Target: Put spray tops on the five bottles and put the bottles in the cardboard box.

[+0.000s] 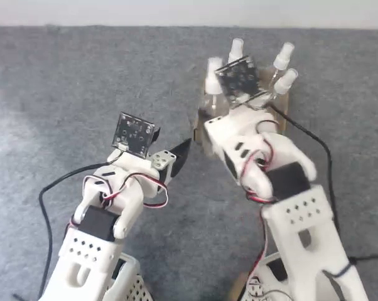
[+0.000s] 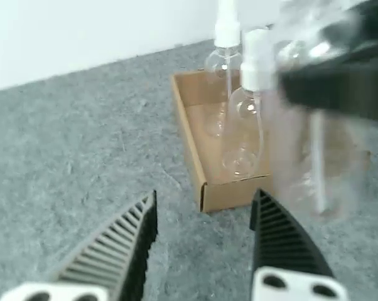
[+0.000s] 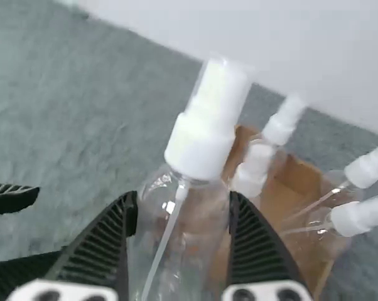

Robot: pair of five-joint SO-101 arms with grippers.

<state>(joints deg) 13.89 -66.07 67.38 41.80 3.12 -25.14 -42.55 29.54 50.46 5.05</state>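
My right gripper [image 3: 181, 207] is shut on a clear bottle [image 3: 176, 232] that carries a white spray top [image 3: 208, 125]. It holds the bottle upright by the left edge of the cardboard box [image 1: 284, 103]. In the high view the held bottle [image 1: 213, 88] shows beside the right gripper [image 1: 208, 122]. Several other capped bottles [image 1: 283, 58] stand inside the box [image 3: 299, 182]. My left gripper [image 2: 205, 200] is open and holds nothing, well above the carpet just short of the box [image 2: 192, 141]. From above, the left gripper [image 1: 178, 155] sits left of the box.
Grey carpet [image 1: 70, 81] covers the table, with free room to the left of the box. White perforated arm bases [image 1: 123, 285] stand at the near edge. A black cable [image 1: 48, 194] trails left of the left arm, and another [image 1: 314, 141] runs beside the right arm.
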